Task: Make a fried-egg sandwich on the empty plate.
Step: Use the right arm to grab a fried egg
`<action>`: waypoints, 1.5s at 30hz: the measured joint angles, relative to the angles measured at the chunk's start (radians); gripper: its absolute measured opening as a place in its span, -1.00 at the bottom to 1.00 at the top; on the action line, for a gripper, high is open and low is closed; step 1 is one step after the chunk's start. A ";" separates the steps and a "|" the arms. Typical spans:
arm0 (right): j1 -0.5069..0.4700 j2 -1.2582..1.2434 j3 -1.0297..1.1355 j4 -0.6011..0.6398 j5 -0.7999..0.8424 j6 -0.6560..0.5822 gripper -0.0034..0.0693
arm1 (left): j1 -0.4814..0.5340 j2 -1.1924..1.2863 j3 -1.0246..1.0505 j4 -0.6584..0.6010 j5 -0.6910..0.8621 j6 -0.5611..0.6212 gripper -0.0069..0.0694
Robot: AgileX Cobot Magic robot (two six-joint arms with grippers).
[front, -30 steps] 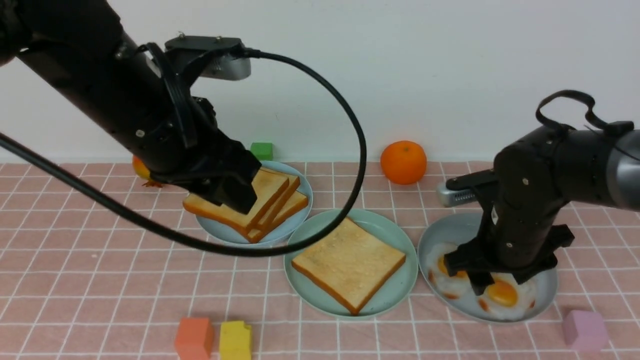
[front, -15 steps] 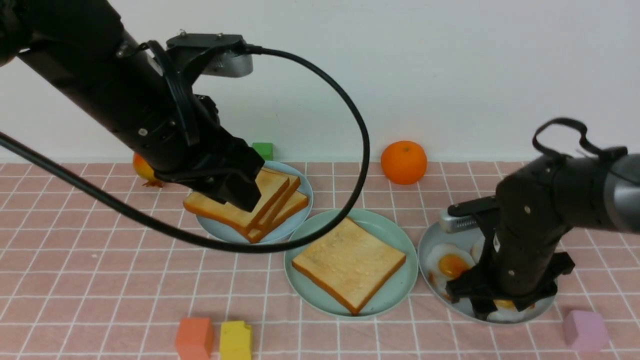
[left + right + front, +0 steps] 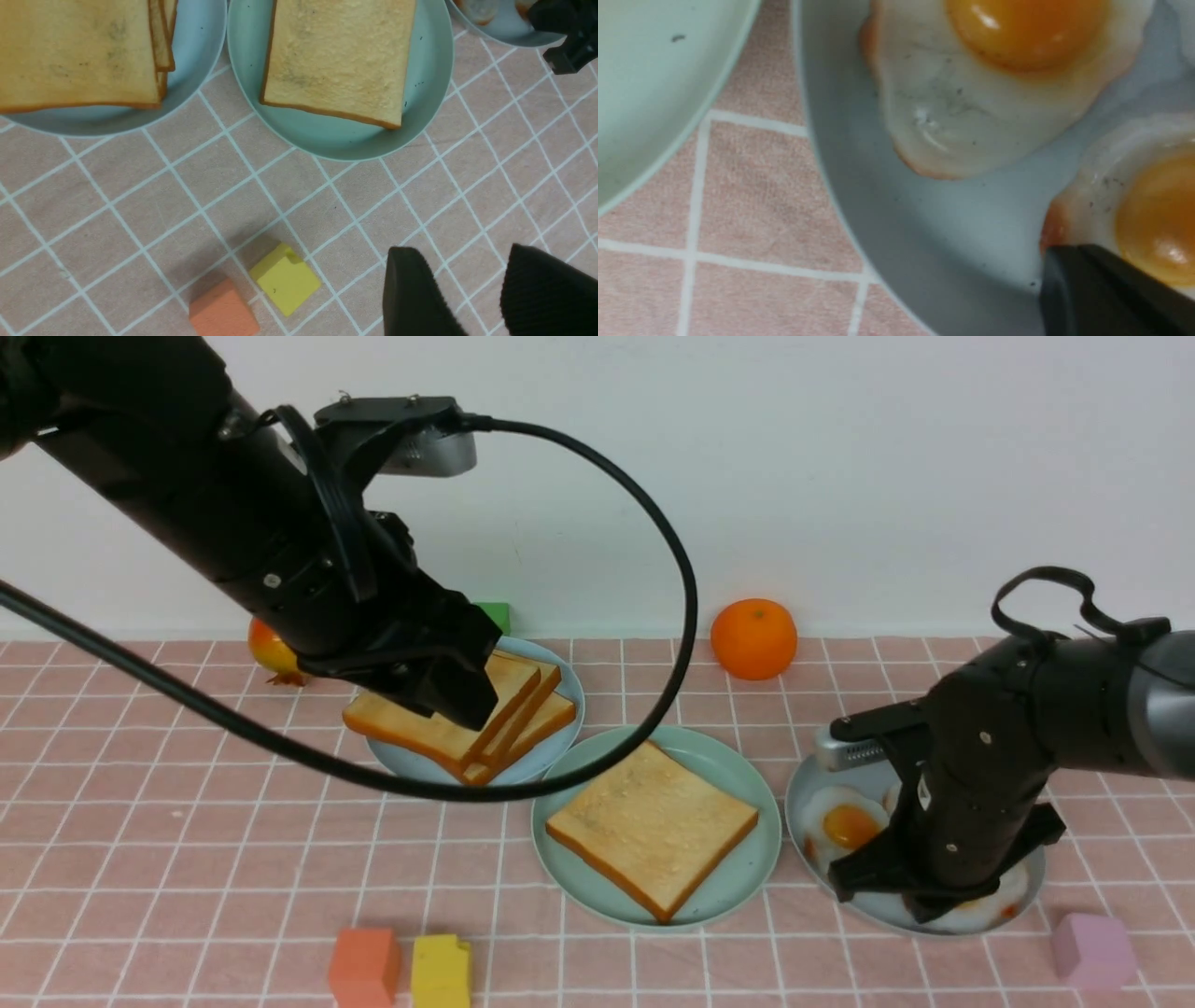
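A pink checked cloth (image 3: pixel 187 821) covers the table before a white wall (image 3: pixel 840 476). The left claw (image 3: pixel 465 261), fingers spread and empty, hangs over a toast stack (image 3: pixel 439 719) on the blue plate (image 3: pixel 411 767). The green plate (image 3: pixel 738 887) in the middle holds one toast slice (image 3: pixel 649 826). Fried eggs (image 3: pixel 845 826) lie on the grey plate (image 3: pixel 801 798). The right claw (image 3: pixel 920 901) is pressed together at the nearer egg (image 3: pixel 1148 210), though I cannot tell whether it grips it.

Nothing can be read in any view. There is no writing, label, brand, number or sign on the plate (image 3: pixel 747 882), the toast (image 3: pixel 651 826), the fried egg (image 3: pixel 1148 205), the yellow block (image 3: pixel 439 971) or the orange (image 3: pixel 753 637).
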 joint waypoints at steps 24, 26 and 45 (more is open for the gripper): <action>0.000 -0.091 0.011 -0.015 0.034 0.044 -0.90 | 0.000 0.000 0.000 -0.009 0.000 -0.001 0.03; 0.000 -0.091 0.011 -0.037 0.037 0.077 -0.84 | 0.000 0.000 0.000 -0.011 0.000 -0.001 0.03; 0.022 -0.035 -0.052 -0.072 0.135 -0.067 0.38 | 0.000 0.000 0.000 -0.044 0.000 -0.001 0.03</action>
